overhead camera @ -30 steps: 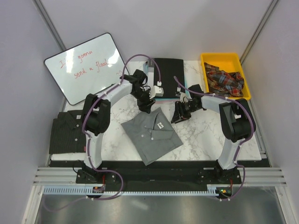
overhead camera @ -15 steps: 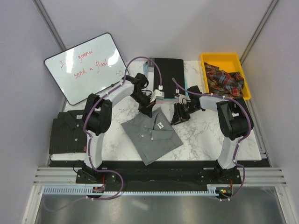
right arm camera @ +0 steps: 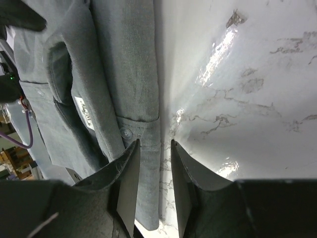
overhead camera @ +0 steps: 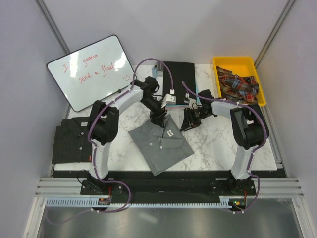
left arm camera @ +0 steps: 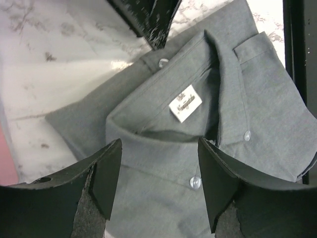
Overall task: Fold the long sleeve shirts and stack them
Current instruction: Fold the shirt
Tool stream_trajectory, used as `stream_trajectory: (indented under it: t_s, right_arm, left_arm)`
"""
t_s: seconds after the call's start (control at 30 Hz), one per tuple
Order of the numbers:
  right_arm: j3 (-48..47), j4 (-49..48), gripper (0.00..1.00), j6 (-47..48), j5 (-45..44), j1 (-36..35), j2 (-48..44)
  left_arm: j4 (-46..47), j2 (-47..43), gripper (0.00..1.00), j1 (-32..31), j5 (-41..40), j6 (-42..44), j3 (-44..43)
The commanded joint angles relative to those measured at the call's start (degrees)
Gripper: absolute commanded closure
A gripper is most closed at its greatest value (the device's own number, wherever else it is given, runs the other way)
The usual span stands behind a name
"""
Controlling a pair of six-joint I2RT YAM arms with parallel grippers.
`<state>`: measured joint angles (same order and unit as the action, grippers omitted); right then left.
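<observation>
Marble table (overhead camera: 213, 144), grey shirt (overhead camera: 161, 144), left claw (left arm camera: 158, 148) wide over collar (left arm camera: 143, 156), right claw (right arm camera: 154, 146) narrow beside, book (overhead camera: 178, 69), bin (overhead camera: 233, 59) behind

Clock from table (overhead camera: 213, 144) centre, 12 = far side from the arm bases. Centre shirt (overhead camera: 161, 144) lies just off the middle toward 6, collar end at its own 12. Second shirt (overhead camera: 69, 141) at 9, on the table's left edge, well apart from the first. Whiteboard (overhead camera: 91, 71) at 10–11, behind the second shirt, past the far-left corner. Book (overhead camera: 177, 69) at 12 on the far edge. Bin (overhead camera: 218, 62) at 2, far-right corner, crumpled cloth (overhead camera: 238, 85) in it. Left gripper (overhead camera: 159, 119) over the centre shirt's collar; right gripper (overhead camera: 187, 123) at that shirt's 1–2, at its right edge; book behind both.
</observation>
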<state>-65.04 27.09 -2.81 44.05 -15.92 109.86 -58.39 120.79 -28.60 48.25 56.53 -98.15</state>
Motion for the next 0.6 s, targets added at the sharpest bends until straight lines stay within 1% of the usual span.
stream_trajectory:
  t_s: [0.0,0.2,0.27,0.33,0.4,0.43,0.47,0.57]
  right_arm:
    - [-2.73,-0.72,0.61,0.35,1.39,-0.25,0.79]
    - [-2.55,-1.16,0.60,0.00,1.21,-0.60,1.49]
    - [-2.38,-1.43,0.60,-0.53,1.39,-0.69,1.84]
    - [-2.12,-1.60,0.60,-0.71,1.56,-0.78,2.28]
    - [-1.85,-2.13,0.60,-1.41,2.17,-0.78,2.46]
    - [-1.59,-2.48,0.61,-1.76,2.53,-0.86,2.72]
    - [-1.50,-2.92,0.60,-2.81,2.88,-0.86,2.98]
    - [-1.15,-4.49,0.61,-4.66,4.99,-0.78,4.22]
  left_arm:
    - [2.23,-1.00,0.30,-2.60,0.45,2.97,-2.57]
    - [4.07,1.55,0.32,-3.83,-2.98,2.62,-2.75]
    - [7.65,1.20,0.32,-3.92,-4.47,0.35,-1.88]
    - [8.38,0.76,0.32,-3.57,-4.92,-0.37,-1.70]
    - [8.29,-1.24,0.32,-3.57,-4.22,2.51,-0.30]
    - [8.55,-2.57,0.31,-3.74,-3.52,5.92,0.93]
    - [9.17,-3.45,0.31,-4.61,-4.04,6.39,3.20]
    - [9.70,-4.34,0.29,-6.03,-5.36,8.15,4.19]
